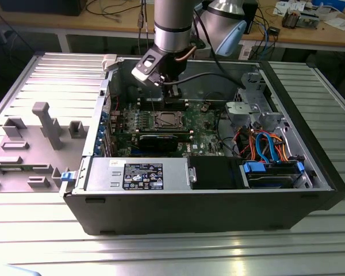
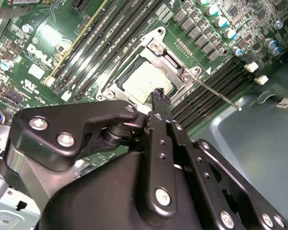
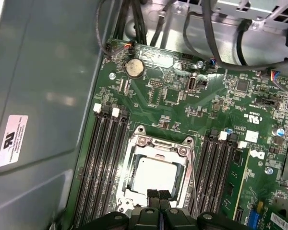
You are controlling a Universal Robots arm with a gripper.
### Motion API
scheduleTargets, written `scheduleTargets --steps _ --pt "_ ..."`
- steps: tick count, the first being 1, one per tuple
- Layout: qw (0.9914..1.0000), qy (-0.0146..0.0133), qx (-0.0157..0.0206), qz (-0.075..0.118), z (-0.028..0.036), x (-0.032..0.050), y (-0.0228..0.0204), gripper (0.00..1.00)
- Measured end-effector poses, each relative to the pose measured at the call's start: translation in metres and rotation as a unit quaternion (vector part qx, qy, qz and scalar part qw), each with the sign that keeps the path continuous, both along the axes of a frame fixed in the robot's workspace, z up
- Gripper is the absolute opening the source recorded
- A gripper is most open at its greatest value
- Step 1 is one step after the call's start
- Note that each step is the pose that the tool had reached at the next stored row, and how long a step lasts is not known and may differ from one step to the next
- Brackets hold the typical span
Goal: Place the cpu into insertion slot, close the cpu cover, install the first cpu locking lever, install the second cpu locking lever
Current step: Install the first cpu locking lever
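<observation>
Slatted metal table [image 1: 310, 241] carries an open case [image 1: 218, 213] lying on its side, with the green board [image 1: 207, 135] facing up. The cpu [image 3: 156, 175] sits in the slot [image 3: 133, 172], and the cover [image 3: 158, 143] lies flat over it as a frame. The gripper [image 3: 158, 194] hangs just above the socket. Its fingers are pressed together and hold nothing.

In the second wrist view one thin lever [image 2: 218, 93] stands out loose from a socket corner, over the memory slots [image 2: 206, 91], so I judge the lever step to be the one in hand. To do it well, the closed fingertip [image 2: 158, 93] should bear on the wire near its free end. It should push down and sideways in one sweep, so the wire tucks under its catch without scraping the cpu top. Contact should stay on the wire, not on the cover's window.

Room is tight. Memory slots [image 3: 105, 158] flank the socket on both sides, and black cables [image 3: 206, 38] run along the case wall beyond the coin cell [image 3: 134, 68]. Coloured cables [image 1: 264, 144] lie towards the exterior view's right, well apart from the socket.
</observation>
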State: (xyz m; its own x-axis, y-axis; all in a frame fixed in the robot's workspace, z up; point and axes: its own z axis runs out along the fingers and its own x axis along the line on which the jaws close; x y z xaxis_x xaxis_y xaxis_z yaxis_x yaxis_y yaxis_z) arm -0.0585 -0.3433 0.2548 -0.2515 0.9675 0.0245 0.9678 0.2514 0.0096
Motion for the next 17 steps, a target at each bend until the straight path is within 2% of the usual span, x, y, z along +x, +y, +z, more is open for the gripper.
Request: scheduleTargets --steps 8,9,11,17 --pt "0.99962 0.0 0.0 0.028 0.0 0.0 0.0 0.11" --pt "0.99931 0.0 0.0 0.037 0.0 0.0 0.0 0.11" --pt "0.99749 0.0 -0.0001 0.071 0.0 0.0 0.0 0.11" --pt "0.99602 0.0 -0.0001 0.089 0.0 0.0 0.0 0.11"
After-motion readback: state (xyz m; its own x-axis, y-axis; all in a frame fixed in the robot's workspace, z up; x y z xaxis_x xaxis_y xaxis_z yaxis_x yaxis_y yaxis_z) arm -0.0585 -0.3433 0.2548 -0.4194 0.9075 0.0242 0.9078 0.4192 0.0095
